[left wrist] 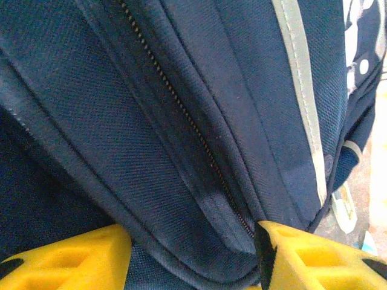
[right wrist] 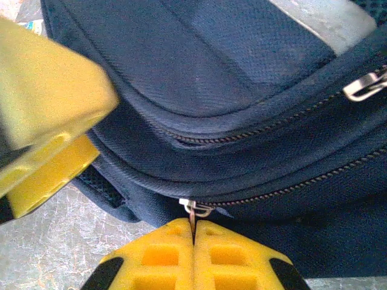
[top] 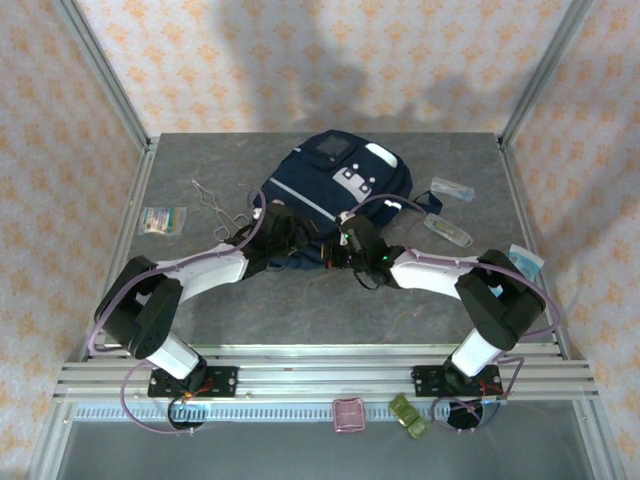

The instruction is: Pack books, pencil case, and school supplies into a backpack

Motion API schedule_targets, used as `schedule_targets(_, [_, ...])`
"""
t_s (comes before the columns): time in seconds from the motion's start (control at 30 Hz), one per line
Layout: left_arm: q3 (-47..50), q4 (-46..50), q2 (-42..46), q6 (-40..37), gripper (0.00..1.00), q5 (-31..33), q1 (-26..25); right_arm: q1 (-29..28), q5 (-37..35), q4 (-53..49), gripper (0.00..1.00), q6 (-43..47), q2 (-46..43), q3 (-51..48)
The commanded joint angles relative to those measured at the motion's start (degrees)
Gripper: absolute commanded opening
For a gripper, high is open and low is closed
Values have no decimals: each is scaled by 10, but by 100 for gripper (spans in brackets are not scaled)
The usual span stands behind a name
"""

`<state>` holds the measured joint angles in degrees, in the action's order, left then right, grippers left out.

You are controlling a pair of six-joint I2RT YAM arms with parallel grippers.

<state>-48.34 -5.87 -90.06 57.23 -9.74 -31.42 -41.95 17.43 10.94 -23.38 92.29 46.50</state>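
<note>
Right claw [right wrist: 193, 232] pinched on zip pull [right wrist: 196, 209], seemingly | left claw [left wrist: 193, 241] agape, backpack [left wrist: 181, 90] cropped

A navy backpack [top: 335, 180] lies in the middle of the grey table [top: 300, 310], front pocket up. Both arms reach inward to its near edge, the left end effector [top: 283, 238] and the right end effector [top: 352, 243] close together. A bent wire [top: 215, 203] and a greenish packet [top: 163, 220] lie left of it. A clear packet [top: 448, 187] and a clear tube [top: 449, 229] lie to the right. A pink case [top: 349, 414] sits below the arms' bases, near a green thing [top: 408, 415].
</note>
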Motion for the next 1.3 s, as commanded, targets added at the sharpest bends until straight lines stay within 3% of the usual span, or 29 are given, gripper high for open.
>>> schedule_targets(0.0, [-36,-31,-36,7,54,25,-7,-3,4,30,0,-1,-17,13])
schedule_targets(0.07, [-46,-37,-52,2,46,32,-6,-3,2,26,0,1,-16,12])
schedule_targets(0.13, [-53,-45,-61,-4,17,31,-4,-3,-3,19,0,5,-16,11])
schedule_targets(0.2, [-55,-52,-64,-8,0,23,-1,-2,-12,9,0,12,-18,8])
schedule_targets(0.43, [-25,-54,-27,-17,0,10,17,28,-96,-77,0,38,-26,6])
schedule_targets(0.73, [14,-52,8,-29,0,3,41,167,-188,-106,0,32,-28,2])
schedule_targets(0.97, [-7,-42,7,-58,0,-7,41,168,-162,-111,0,26,-27,20])
schedule_targets(1.27, [-43,24,34,-182,0,-33,49,141,-148,-135,0,7,-163,-80])
